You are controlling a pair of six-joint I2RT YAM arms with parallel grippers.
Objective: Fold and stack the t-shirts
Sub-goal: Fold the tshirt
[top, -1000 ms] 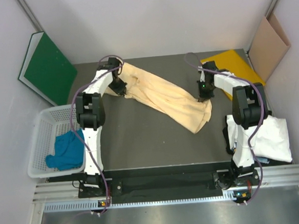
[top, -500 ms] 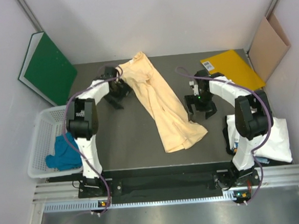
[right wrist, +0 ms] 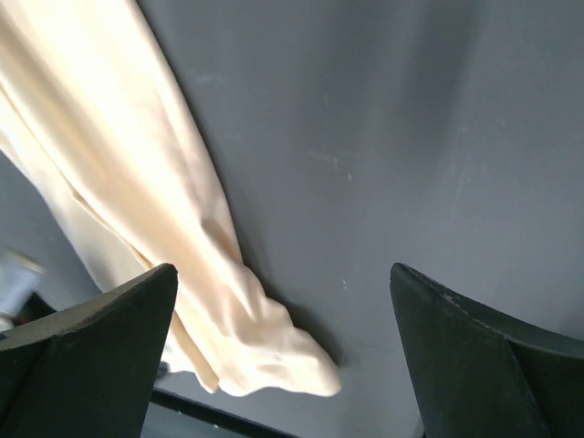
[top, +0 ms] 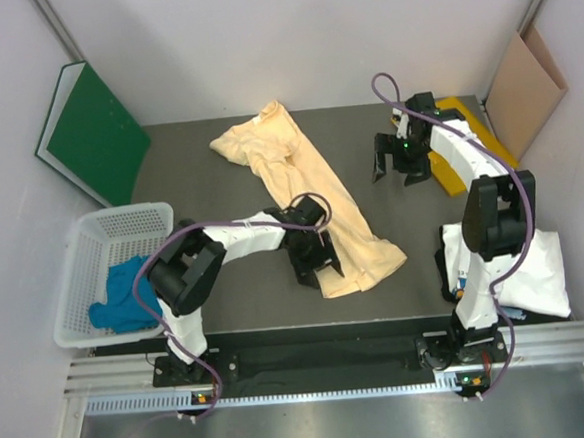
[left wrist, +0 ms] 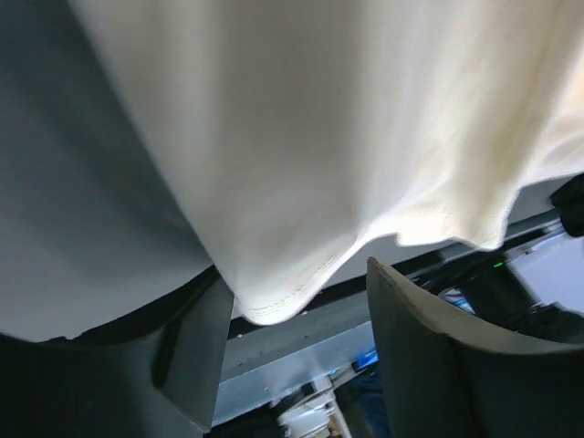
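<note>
The pale peach-yellow t-shirt [top: 305, 193] lies bunched in a long diagonal strip from the table's back middle to its front right. At the strip's near left edge sits my left gripper [top: 313, 261]. In the left wrist view [left wrist: 297, 351] its jaws stand apart, and a hem corner of the shirt [left wrist: 274, 292] dips between them beside the left finger, unclamped. My right gripper [top: 393, 164] hovers wide open at the back right, clear of the cloth; its wrist view [right wrist: 283, 351] shows the shirt [right wrist: 137, 173] to the left. A white t-shirt [top: 531, 267] lies by the right arm's base. A teal-blue t-shirt [top: 127, 296] sits in the basket.
A white mesh basket [top: 89, 248] stands at the left edge of the table. A green folder [top: 91, 133] leans at the back left. A bright-yellow folder [top: 482, 146] lies at the back right under the right arm, with brown cardboard [top: 523, 83] against the wall.
Both grippers released the peach shirt, which dropped into a strip on the table. The left arm swung from the back left to the shirt's near edge. The right arm rose at the back right.
</note>
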